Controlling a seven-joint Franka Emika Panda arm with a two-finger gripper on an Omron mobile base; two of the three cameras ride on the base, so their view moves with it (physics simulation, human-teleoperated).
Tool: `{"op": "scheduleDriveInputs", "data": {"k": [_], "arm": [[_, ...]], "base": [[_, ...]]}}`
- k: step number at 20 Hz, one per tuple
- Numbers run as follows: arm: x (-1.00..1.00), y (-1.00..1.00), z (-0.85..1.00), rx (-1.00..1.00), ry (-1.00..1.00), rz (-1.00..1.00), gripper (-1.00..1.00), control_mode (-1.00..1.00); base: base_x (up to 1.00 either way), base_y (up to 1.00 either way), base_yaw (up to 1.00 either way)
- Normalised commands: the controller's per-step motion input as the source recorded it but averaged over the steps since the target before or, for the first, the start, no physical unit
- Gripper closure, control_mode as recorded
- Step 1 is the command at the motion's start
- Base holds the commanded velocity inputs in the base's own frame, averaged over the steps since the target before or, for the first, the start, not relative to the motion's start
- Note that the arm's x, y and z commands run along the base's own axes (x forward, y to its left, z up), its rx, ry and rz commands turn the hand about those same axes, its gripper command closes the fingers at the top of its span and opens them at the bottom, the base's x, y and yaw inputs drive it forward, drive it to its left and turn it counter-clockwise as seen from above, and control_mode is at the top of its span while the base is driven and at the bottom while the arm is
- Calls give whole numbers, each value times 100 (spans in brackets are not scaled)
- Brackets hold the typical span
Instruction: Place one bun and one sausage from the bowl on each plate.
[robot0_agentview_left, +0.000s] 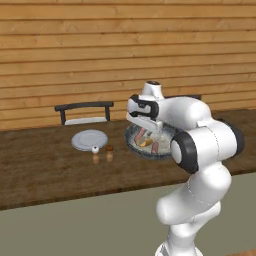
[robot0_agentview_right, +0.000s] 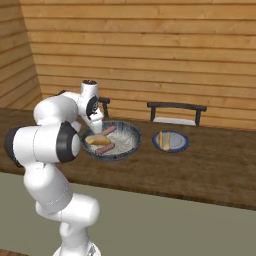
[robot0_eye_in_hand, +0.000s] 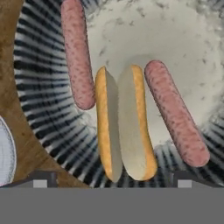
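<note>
We note, at the left of the left base view, the plain grey plate (robot0_agentview_left: 89, 139) lying bare on the wooden counter (robot0_agentview_left: 45, 165), with a white-capped shaker (robot0_agentview_left: 95, 151) and a brown-capped shaker (robot0_agentview_left: 109, 150) just beside its near edge and a dark chair (robot0_agentview_left: 84, 112) behind it. To its right sits the bowl (robot0_agentview_left: 134, 145), partly behind the arm. In the hand view the bowl's striped rim (robot0_eye_in_hand: 39, 109) holds a sausage (robot0_eye_in_hand: 78, 52) at left, a split bun (robot0_eye_in_hand: 124, 122) in the middle and a second sausage (robot0_eye_in_hand: 175, 118) at right, the bun lying between the two. The gripper (robot0_eye_in_hand: 113, 180) hangs above the bun, fingers spread wide and holding nothing. In the right base view, the blue-rimmed plate (robot0_agentview_right: 170, 141) lies right of the bowl, carrying only a bun.
</note>
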Motion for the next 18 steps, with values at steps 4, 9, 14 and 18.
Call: {"op": "scheduleDriveInputs", "data": {"k": [4,9,14,18], "arm": [[1,-22,-40,5,1,-7,-100,-100],[-10,-20,-24,5,0,-1,-100,-100],[4,15,-15,0,0,0,-100,-100],[0,15,-16,0,0,0,-100,-100]], "base": [[0,0,0],[0,0,0],[0,0,0],[0,0,0]]}}
